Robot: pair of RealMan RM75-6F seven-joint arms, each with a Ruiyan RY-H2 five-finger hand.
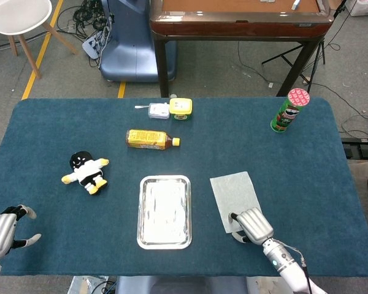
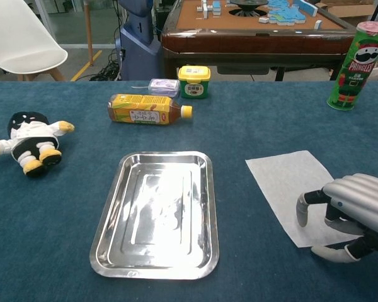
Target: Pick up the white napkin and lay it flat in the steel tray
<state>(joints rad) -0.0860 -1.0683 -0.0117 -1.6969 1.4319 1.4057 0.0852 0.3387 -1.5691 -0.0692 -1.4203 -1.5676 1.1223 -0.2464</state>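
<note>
Silver right hand (image 2: 356, 211) is seen at the near edge of the white napkin (image 2: 290, 187), fingers (image 2: 304, 207) curled down over the sheet's near corner with the thumb below; whether the paper is actually pinched cannot be told. White napkin is lying flat on the blue tablecloth (image 1: 306, 165), just right of the steel tray (image 2: 156, 214) and apart from it, nothing in the tray. Left hand (image 1: 3, 229) is seen only in the head view at the near left table edge, fingers apart, nothing held. Further out, a plush doll (image 2: 28, 141) is placed left of the tray, a tea bottle (image 2: 148, 109) lies on its side behind it, a yellow-lidded tub (image 2: 194, 80) and small case (image 2: 163, 86) sit beyond, and a green chips can (image 2: 358, 65) stands upright far right.
</note>
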